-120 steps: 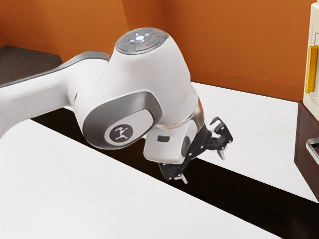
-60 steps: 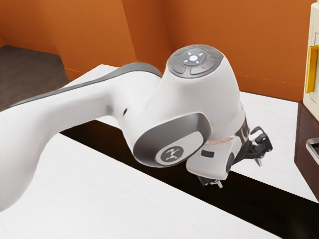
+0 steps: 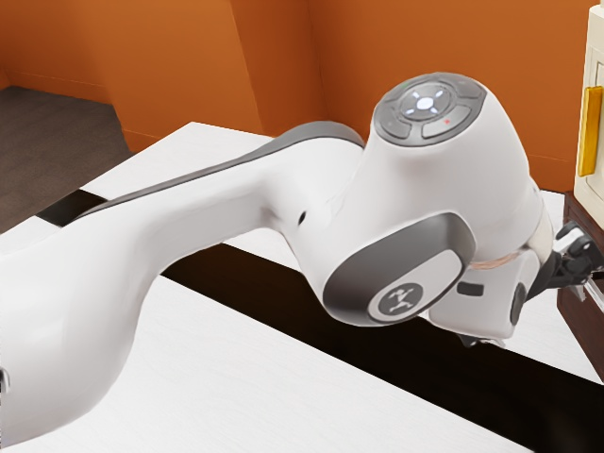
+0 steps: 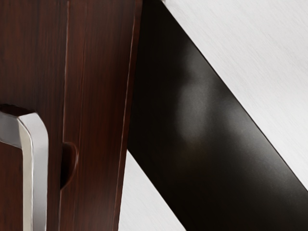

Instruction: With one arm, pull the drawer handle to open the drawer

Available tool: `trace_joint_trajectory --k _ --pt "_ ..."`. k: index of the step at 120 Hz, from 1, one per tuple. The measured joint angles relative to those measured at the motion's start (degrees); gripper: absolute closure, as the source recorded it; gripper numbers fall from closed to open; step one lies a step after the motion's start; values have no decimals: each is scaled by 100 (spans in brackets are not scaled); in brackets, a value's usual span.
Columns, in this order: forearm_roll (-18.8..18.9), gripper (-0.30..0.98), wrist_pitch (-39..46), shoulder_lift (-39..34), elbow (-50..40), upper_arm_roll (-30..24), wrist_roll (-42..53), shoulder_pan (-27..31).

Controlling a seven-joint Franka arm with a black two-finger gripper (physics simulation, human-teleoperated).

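Note:
At the right of the exterior view, the black gripper [image 3: 543, 311] is open, its two fingers spread wide, the far one overlapping the cabinet's edge in the picture. The dark brown drawer front [image 3: 577, 316] is partly hidden by the hand, and little of its handle can be made out there. In the wrist view, the silver bar handle [image 4: 36, 168] stands out from the reddish-brown wooden drawer front [image 4: 29, 62]. The gripper is close to the handle; whether they touch I cannot tell.
A cream cabinet door with a yellow handle [image 3: 590, 132] rises above the brown drawer. The white surface [image 3: 245, 368] is crossed by a black band [image 3: 377, 340] beneath the arm. Orange walls [image 3: 377, 47] stand behind.
The arm has stretched toward the exterior view's right, bringing the open gripper from over the black band up to the brown drawer. The drawer and cabinet have not visibly moved.

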Motion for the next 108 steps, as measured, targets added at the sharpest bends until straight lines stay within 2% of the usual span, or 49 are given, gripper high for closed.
trace_joint_trajectory --k 68,96,108 --pt "-47 0 795 529 123 -44 52 86" --pt "-51 0 952 796 231 -67 59 308" --pt "-53 -1 1000 865 252 -236 61 465"
